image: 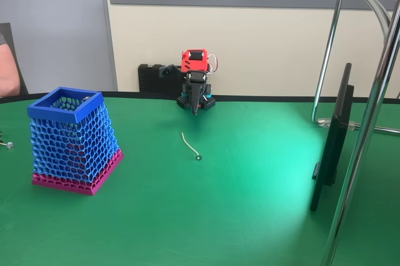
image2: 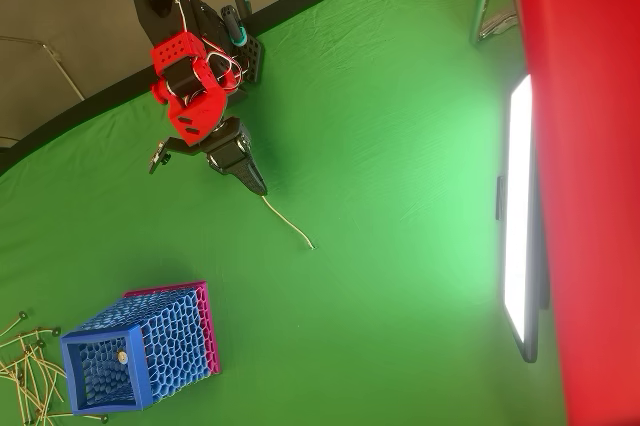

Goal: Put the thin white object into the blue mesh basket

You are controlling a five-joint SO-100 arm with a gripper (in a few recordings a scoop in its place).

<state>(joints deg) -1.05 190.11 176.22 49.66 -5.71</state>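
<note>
The thin white object (image: 189,145) (image2: 287,221) lies flat on the green table, a slightly curved strand with a small dark ring at its near end. My gripper (image: 195,107) (image2: 256,182) hangs point-down just behind its far tip, apart from it, fingers together and holding nothing. The blue mesh basket (image: 73,138) (image2: 142,349) stands upright far to the left in the fixed view, on its magenta base, with a small metallic bit at its rim.
A dark monitor (image: 331,141) (image2: 520,216) on a chrome stand (image: 365,122) occupies the right side. Several loose strands (image2: 25,366) lie beside the basket at the table's edge. Open green cloth lies between strand and basket.
</note>
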